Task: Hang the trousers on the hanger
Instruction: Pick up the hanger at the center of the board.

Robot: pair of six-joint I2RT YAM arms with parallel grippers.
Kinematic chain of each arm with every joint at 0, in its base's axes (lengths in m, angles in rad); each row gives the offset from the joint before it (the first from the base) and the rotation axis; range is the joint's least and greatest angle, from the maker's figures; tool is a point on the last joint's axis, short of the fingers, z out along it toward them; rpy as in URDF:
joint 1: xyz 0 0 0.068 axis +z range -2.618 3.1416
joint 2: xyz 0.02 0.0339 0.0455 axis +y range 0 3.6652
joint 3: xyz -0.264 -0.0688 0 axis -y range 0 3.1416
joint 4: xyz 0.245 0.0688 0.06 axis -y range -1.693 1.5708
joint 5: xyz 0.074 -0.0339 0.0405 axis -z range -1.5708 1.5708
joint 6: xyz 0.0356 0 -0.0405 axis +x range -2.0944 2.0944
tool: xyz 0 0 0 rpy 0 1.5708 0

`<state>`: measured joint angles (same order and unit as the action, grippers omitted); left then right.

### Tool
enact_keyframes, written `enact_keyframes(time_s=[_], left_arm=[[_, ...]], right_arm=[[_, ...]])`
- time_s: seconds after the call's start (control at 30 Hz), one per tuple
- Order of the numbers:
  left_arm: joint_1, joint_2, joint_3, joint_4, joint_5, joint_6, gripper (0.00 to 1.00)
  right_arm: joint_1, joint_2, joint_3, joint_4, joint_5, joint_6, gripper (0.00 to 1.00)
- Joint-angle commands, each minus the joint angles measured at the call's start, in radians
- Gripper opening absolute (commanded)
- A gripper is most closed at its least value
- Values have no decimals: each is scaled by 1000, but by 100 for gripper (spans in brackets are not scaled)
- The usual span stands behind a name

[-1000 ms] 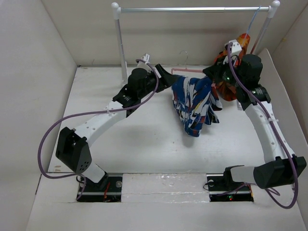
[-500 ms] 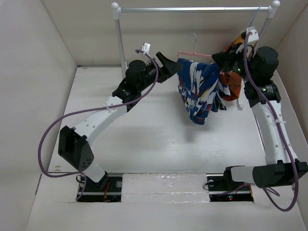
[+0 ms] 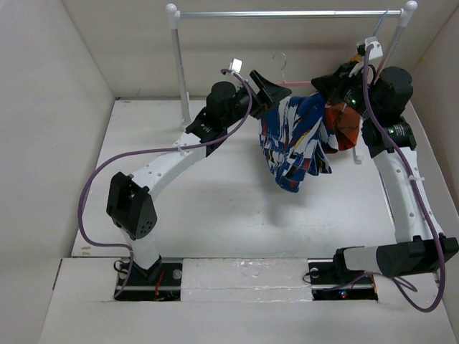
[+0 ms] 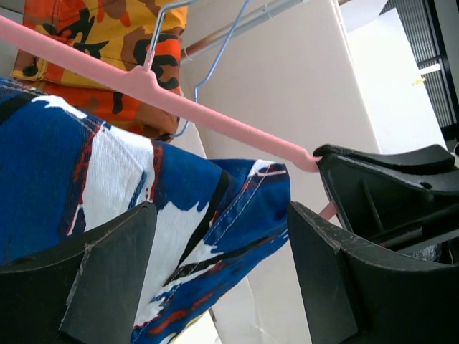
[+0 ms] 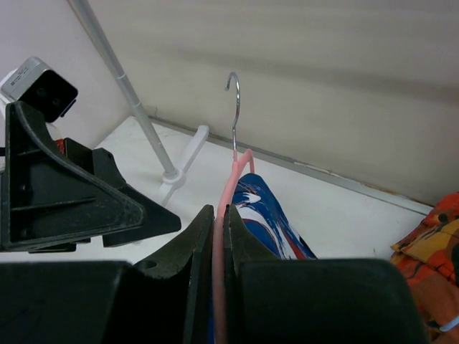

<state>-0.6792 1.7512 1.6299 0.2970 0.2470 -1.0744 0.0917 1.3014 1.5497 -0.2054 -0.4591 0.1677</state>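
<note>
Top external: high at the front, looking down on the desk (image 3: 215, 215). Wrist views — close, along their fingers (image 4: 93, 279) — share the pink hanger (image 4: 215, 115).

This looks like a robotics lab test cell: a bare white worktop (image 3: 215, 208) is boxed in by plain white panels (image 3: 43, 143). A left arm (image 3: 165, 161) and a right arm (image 3: 401, 186), trailing purple cables (image 3: 82, 215), are bolted at its near edge. Beyond and above the fingers (image 3: 267, 84) stands a small white clothes rail (image 3: 287, 13), the only furnishing.
</note>
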Motion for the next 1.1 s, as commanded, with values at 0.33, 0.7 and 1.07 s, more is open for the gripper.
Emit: enact_keyframes(time_s=[0.33,0.7,1.07], left_arm=[[0,14,149,59,21,-82,75],[0,217,390,-47,34,-131,80],[29,294,442,-13,11,-173,71]], right_arm=[[-9,-13,147,253,-9,42,0],[3,-22,135,287,-18,58,0],[26,-94,-20,285,-108,78,0]])
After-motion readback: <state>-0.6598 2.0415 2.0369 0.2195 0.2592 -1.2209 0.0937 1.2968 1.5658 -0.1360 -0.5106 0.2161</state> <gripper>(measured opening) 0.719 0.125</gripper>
